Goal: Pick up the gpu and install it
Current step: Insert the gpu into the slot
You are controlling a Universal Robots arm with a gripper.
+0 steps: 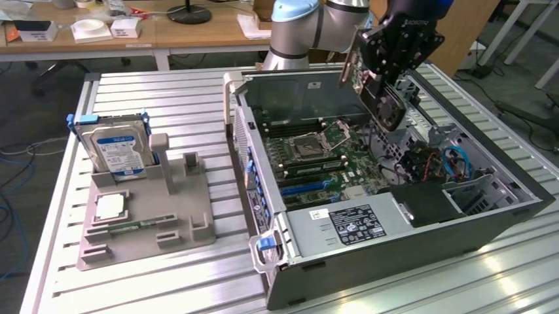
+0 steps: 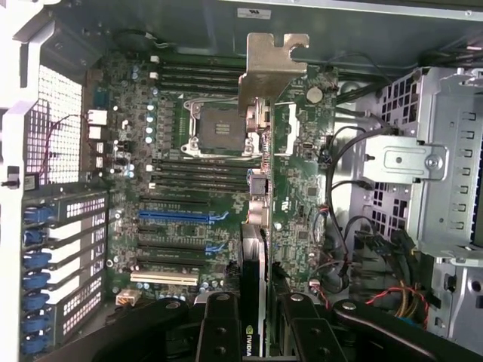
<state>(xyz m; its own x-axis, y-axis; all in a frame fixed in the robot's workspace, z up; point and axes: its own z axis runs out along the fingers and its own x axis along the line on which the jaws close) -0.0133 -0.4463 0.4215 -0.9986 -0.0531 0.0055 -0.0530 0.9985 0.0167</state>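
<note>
Contact first: we see the gripper (image 1: 378,82) pinching the gpu (image 1: 386,104), its jaws pressed against the card's two flat faces. In the wrist view the black fingers (image 2: 219,332) flank the card, which is seen edge-on. The card's silver bracket (image 2: 268,68) is at the end away from the claw.

We read the exterior view as a clock face centred on the open computer case (image 1: 489,222). The gpu hangs at about twelve o'clock, tilted, above the case's interior and apart from the motherboard (image 1: 323,163). It is not seated in any slot. The CPU socket (image 1: 310,145) lies near ten o'clock on the board, with its retaining frame showing. The power supply (image 1: 349,226), with its white label, fills the six o'clock part of the case.

From the wrist view we see the card's edge running just beside the CPU socket, while a blue slot (image 2: 173,215) lies to one side of it on the board.

Out at nine o'clock from the case, well apart from it, a grey holder (image 1: 148,222) rests on the slatted table (image 1: 157,98). A hard drive (image 1: 114,147) with a blue-and-white label stands upright at the holder's eleven o'clock corner. A narrow green memory stick (image 1: 140,226) lies flat near the holder's middle.
</note>
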